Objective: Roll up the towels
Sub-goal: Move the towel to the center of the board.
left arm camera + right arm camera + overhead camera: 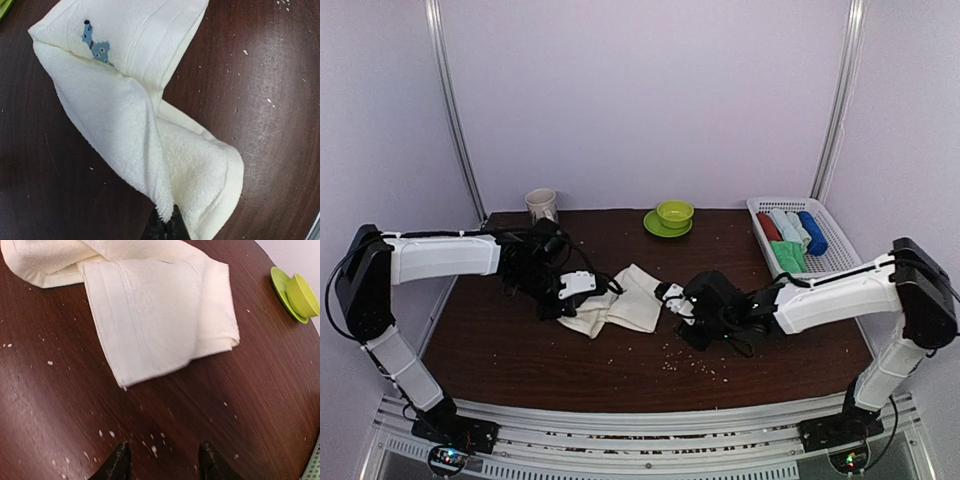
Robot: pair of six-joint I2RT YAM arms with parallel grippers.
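Left tool (pixel 166 226) is pressed together on one corner of the cream towel (pixel 140 125). You can see fluffy terry bunched up right at its dark tips, at 6 o'clock in the left wrist view. From there the cloth twists up toward 11 o'clock, where it flattens into a folded panel with woven ribbed bands and a little blue stitched figure (pixel 95 42).

Right tool (pixel 165 465) is spread, nothing between its two dark fingers, and it sits over bare desk (pixel 520 340) just off the towel's flat folded end. That end has a neat rectangular shape with smooth hems, and it lies at 12 o'clock in the right wrist view.

From the top camera the cream towel is a rumpled strip in the middle of the desk, between the two tools. The desk is dark brown glossy wood, speckled with pale crumbs (pixel 685 362).

Out at 2 o'clock is a white slatted plastic basket (pixel 837 262). The green towel (pixel 788 257) is soft and bunched in its near end, and behind it are three tight rolls: red (pixel 769 226), pale blue (pixel 787 228) and dark blue (pixel 812 232). A lime bowl (pixel 674 212) on a matching saucer (pixel 658 227) is at 12 o'clock, and a pale mug (pixel 541 204) is at 11 o'clock.
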